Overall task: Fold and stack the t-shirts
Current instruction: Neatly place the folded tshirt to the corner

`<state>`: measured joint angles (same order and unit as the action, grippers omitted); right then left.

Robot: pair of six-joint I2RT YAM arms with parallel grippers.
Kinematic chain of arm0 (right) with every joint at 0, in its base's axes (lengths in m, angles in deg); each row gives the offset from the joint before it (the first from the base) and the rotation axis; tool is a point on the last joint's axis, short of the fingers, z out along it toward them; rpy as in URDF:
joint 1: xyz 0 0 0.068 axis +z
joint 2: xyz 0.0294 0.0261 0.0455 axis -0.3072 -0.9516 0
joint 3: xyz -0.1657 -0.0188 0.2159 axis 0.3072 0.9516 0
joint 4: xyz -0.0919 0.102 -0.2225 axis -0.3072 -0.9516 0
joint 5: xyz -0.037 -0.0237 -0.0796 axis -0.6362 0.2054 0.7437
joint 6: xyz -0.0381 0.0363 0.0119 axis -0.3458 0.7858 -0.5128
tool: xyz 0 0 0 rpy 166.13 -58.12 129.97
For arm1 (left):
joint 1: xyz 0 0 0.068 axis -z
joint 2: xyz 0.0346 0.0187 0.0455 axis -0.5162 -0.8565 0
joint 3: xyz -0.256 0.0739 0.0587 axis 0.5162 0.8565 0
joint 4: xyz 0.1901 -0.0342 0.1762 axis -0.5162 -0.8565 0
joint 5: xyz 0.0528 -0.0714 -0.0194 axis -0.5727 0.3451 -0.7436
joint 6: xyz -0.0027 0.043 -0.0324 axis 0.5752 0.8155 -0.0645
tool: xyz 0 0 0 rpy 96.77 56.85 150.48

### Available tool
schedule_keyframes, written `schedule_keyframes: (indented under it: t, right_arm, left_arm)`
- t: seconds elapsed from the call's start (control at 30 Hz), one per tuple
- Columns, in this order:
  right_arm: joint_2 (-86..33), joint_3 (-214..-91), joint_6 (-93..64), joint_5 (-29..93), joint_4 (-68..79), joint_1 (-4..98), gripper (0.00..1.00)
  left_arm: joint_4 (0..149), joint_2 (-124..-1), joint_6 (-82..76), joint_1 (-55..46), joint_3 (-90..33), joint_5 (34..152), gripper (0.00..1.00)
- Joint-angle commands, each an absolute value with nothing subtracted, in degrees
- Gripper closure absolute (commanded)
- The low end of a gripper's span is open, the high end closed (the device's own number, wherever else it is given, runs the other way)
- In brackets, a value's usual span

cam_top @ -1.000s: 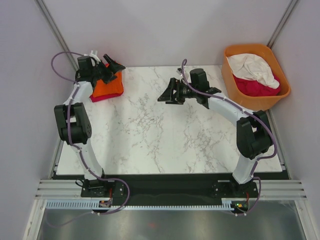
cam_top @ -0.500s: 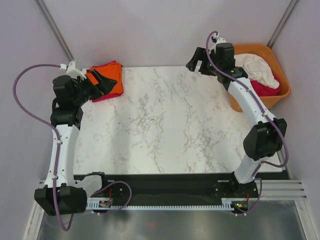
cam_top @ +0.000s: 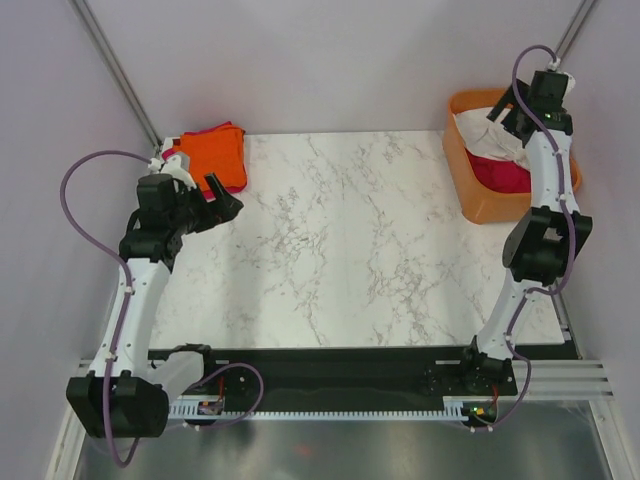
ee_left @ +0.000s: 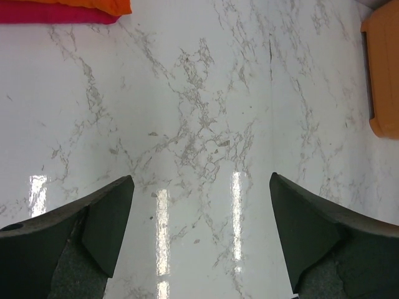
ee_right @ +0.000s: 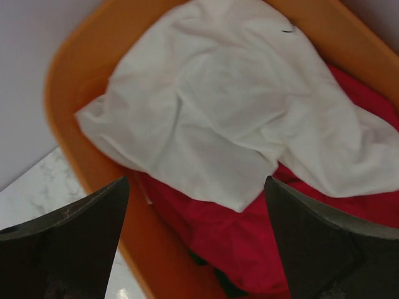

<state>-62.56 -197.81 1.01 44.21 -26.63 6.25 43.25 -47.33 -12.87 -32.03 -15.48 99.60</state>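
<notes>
A folded orange t-shirt [cam_top: 213, 155] lies on a folded magenta-pink t-shirt [cam_top: 236, 186] at the table's back left; both edges show in the left wrist view, orange [ee_left: 81, 5] over pink [ee_left: 56, 16]. A crumpled white t-shirt [ee_right: 224, 118] lies over a crimson t-shirt [ee_right: 249, 230] in the orange tub [cam_top: 470, 190]; the white one [cam_top: 492, 140] and the crimson one [cam_top: 500, 175] also show from above. My left gripper [cam_top: 222, 207] is open and empty over bare marble, in front of the stack. My right gripper [cam_top: 510, 112] is open and empty above the tub.
The orange plastic tub [ee_right: 93, 156] stands at the table's back right corner; its rim shows at the right edge of the left wrist view [ee_left: 381, 75]. The marble table [cam_top: 340, 240] spreads between the arms. Grey walls close the back and sides.
My left gripper has drawn back off the folded stack toward the front. My right arm has swung right, from over the table's back edge to above the tub.
</notes>
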Motion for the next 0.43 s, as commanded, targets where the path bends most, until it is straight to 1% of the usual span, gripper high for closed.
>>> schedule_keyframes:
  t: [0.0, 0.13, 0.23, 0.33, 0.4]
  right_arm:
    - [-62.3, -199.3, 0.0, 51.8, -31.1, 5.2, 0.02]
    - [-63.0, -198.1, 1.5, 49.0, -31.3, 3.6, 0.02]
    - [-62.6, -196.3, 1.2, 47.2, -30.2, 3.5, 0.02]
    - [-61.9, -195.3, 0.9, 46.7, -29.0, 3.5, 0.02]
    - [-61.7, -195.2, 0.1, 46.9, -29.1, 3.5, 0.02]
  left_arm:
    - [43.6, -46.1, -10.6, -30.0, -16.1, 99.5, 0.02]
    - [43.3, -45.4, -12.1, -29.1, -16.4, 97.6, 0.00]
    - [43.6, -44.8, -12.1, -29.0, -16.4, 99.2, 0.00]
    - [43.7, -45.1, -11.8, -27.6, -16.7, 98.5, 0.05]
    - [43.4, -44.1, -11.9, -27.6, -16.9, 97.2, 0.03]
